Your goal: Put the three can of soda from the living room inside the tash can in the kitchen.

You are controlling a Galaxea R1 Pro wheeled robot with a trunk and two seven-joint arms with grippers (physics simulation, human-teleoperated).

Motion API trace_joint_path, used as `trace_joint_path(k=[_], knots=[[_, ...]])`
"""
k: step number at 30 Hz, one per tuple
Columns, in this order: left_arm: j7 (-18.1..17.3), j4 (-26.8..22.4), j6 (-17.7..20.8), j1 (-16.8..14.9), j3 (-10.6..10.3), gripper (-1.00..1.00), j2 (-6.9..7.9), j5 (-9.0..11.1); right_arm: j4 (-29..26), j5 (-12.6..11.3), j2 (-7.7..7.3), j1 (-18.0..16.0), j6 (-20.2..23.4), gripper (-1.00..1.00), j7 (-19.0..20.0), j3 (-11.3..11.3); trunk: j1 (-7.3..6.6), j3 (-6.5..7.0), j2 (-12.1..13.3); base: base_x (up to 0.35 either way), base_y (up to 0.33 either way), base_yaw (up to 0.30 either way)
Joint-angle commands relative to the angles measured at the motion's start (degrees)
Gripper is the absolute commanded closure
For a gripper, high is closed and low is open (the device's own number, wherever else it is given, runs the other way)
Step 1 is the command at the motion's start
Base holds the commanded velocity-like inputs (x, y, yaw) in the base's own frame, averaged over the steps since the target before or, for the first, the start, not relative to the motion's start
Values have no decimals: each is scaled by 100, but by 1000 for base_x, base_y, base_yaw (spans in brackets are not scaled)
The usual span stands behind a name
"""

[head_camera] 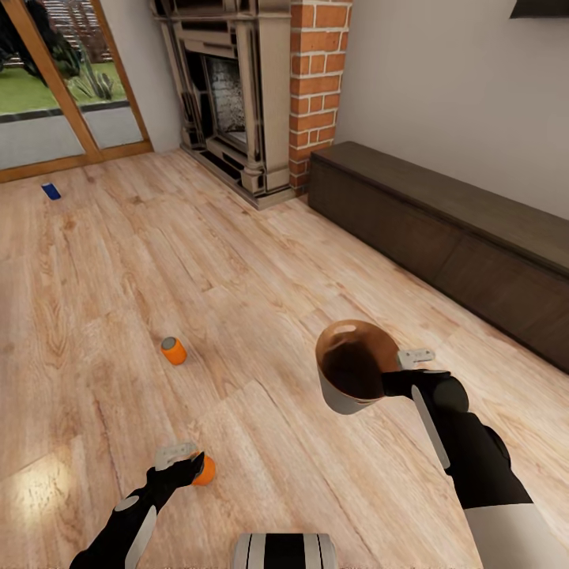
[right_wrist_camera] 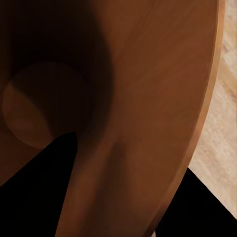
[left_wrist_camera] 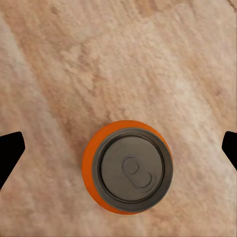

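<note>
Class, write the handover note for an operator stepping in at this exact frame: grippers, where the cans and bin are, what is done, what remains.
Left gripper: open, fingers either side of an upright orange can on the wood floor, not gripping.
Right gripper: shut on the trash can, held off the floor, one finger inside; it looks empty.
Second orange can stands mid-floor; blue can lies near the glass doors.
Done: bin picked up. Left: all three cans.

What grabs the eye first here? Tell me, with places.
The brown-lined bin held up off the wood floor by the right gripper, one finger inside its rim. Near the left gripper, an orange can stands upright between open fingers. Another orange can stands mid-floor, and a blue can lies by the glass doors.
</note>
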Motion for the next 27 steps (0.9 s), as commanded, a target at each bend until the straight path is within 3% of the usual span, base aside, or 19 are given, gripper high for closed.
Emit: trace_joint_path(k=[1,6,16,24,27], knots=[[-1,0,0,0,0,-100,0,0,-4,-48,1,-3,-2,100,12,1,-1,-9,0,0,0,0],[-2,0,0,0,0,-100,0,0,-5,-48,1,-3,1,100,12,1,-1,-53,0,0,0,0],[2,0,0,0,0,-100,0,-246,-6,-48,1,-4,2,100,12,1,-1,-70,0,0,0,0],[-3,0,0,0,-8,-100,0,-274,-6,-48,1,-3,3,100,12,1,-1,-71,0,0,0,0],[-3,0,0,0,-9,-100,0,-277,-6,-48,1,-1,3,100,12,1,65,-125,-121,0,0,0]])
